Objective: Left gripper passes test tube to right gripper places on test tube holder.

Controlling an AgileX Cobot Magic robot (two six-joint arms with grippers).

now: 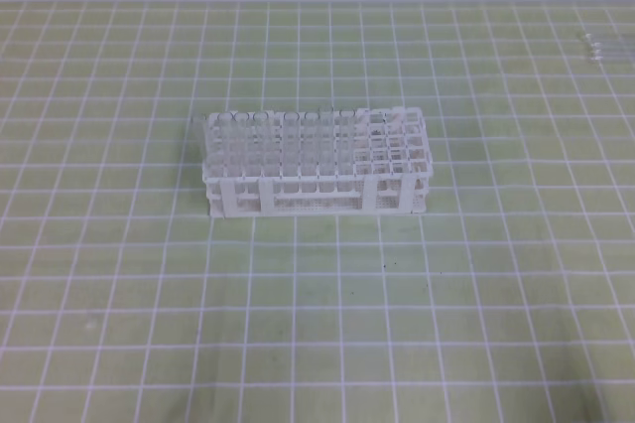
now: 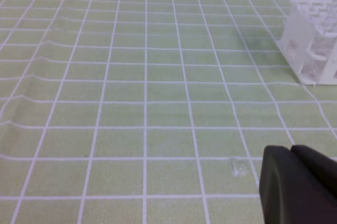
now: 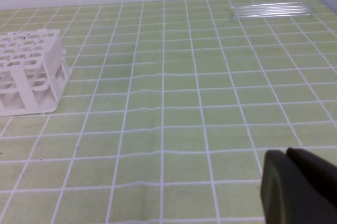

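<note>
Right now the white test tube holder [image 1: 316, 163] sits near the middle of the green checked cloth [image 1: 119, 274], long side toward the high cam, w/ clear tubes filling most of its left and centre holes; the rightmost columns look open. No arm shows in the high view at all. Loose test tubes [image 3: 271, 10] lie flat in a small bundle at the far right edge of the cloth, well apart from the holder (in the high view they're only a faint glint at the top right corner [image 1: 600, 46]). In the left wrist view the left gripper [image 2: 295, 182] shows as a dark block at the bottom right, fingers pressed together w/ just a thin seam between them, nothing in them, hanging over bare cloth; the holder's end is at the far upper right [image 2: 313, 40]. In the right wrist view the right gripper [image 3: 295, 184] looks the same: dark fingers closed tight, nothing held, at the bottom right over cloth, holder off to the left [image 3: 31, 71] and the loose tubes far ahead by the back edge. Cloth has a few soft ripples on the left side.
</note>
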